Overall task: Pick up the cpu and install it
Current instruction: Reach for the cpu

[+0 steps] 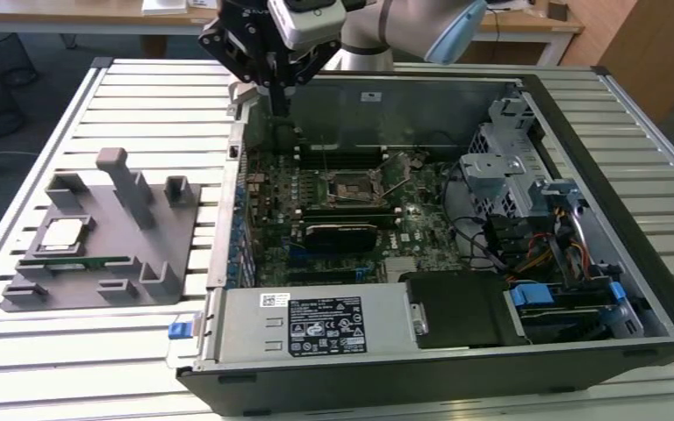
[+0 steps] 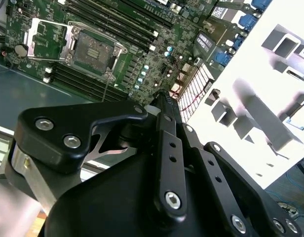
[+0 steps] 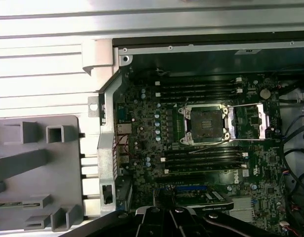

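The cpu (image 1: 60, 235), a small silvery square with a pale rim, lies flat on the grey holder (image 1: 150, 250) at the exterior view's left, outside the computer case. My gripper (image 1: 278, 103) hangs high over the case's far left corner, well away from the cpu. Its black fingers (image 2: 164, 116) run together to a narrow tip, shut with nothing between them. On the motherboard the black cpu socket (image 1: 349, 186) (image 2: 90, 49) (image 3: 206, 123) lies bare, its metal frame (image 3: 253, 121) swung open beside it.
The open computer case (image 1: 618, 175) lies on a slatted metal table (image 1: 138, 96). A long green memory stick (image 1: 74, 261) rests on the holder near the cpu. Drive cages and cables (image 1: 525, 228) crowd the case's right side, and a power supply (image 1: 313, 324) spans its front.
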Action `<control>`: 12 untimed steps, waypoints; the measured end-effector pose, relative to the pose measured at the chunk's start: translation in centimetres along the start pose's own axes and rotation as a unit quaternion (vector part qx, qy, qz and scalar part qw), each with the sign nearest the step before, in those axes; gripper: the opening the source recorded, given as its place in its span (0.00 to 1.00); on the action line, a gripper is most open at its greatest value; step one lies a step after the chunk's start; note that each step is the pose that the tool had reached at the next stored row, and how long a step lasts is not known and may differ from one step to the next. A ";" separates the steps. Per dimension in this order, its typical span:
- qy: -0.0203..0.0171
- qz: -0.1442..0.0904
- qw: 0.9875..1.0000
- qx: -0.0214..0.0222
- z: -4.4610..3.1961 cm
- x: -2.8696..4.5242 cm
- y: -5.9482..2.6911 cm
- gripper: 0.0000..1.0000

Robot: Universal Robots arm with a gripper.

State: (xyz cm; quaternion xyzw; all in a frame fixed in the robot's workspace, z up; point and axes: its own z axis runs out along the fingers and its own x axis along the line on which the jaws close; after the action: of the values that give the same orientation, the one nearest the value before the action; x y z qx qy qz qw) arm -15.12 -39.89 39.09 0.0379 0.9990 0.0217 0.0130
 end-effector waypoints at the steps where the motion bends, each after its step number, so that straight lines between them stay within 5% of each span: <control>1: 0.000 0.000 1.000 0.000 0.00 0.04 0.00 0.11; 12: 0.000 0.000 1.000 0.000 0.04 0.43 -0.04 0.11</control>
State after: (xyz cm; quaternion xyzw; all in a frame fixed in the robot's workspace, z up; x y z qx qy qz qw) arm -15.56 -39.89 39.04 0.0379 0.9990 0.0217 0.0130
